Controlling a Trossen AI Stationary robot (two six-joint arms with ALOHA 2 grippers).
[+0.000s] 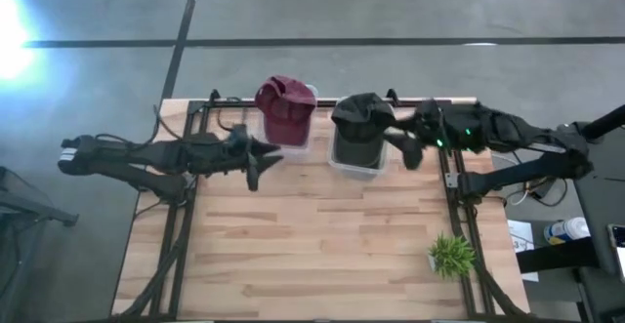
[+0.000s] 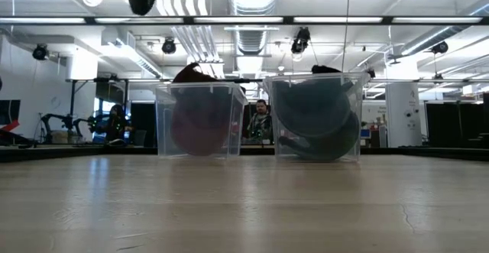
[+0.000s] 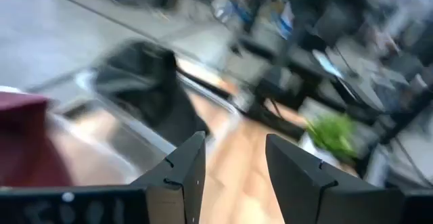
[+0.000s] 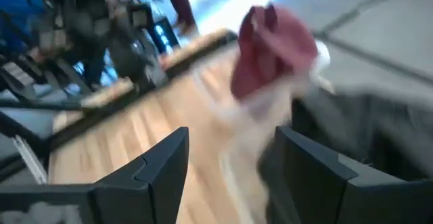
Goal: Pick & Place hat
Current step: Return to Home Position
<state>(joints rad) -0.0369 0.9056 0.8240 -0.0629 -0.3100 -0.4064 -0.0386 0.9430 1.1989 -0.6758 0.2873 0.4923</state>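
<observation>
Jaws apart & empty on both arms, above bench [image 1: 322, 255]. Red cap [image 1: 284, 108] in L bin [image 1: 296, 147], gray caps [image 1: 361, 118] in R bin [image 1: 356, 172].

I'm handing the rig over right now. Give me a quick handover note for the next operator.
Left end effector: open, empty, raised beside the left transparent bin.
Right end effector: open, empty, raised beside the right transparent bin.
Red cap sits in the left bin; gray caps fill the right bin.
No caps lie on the wooden table.
Left to do: bring both arms home.
</observation>
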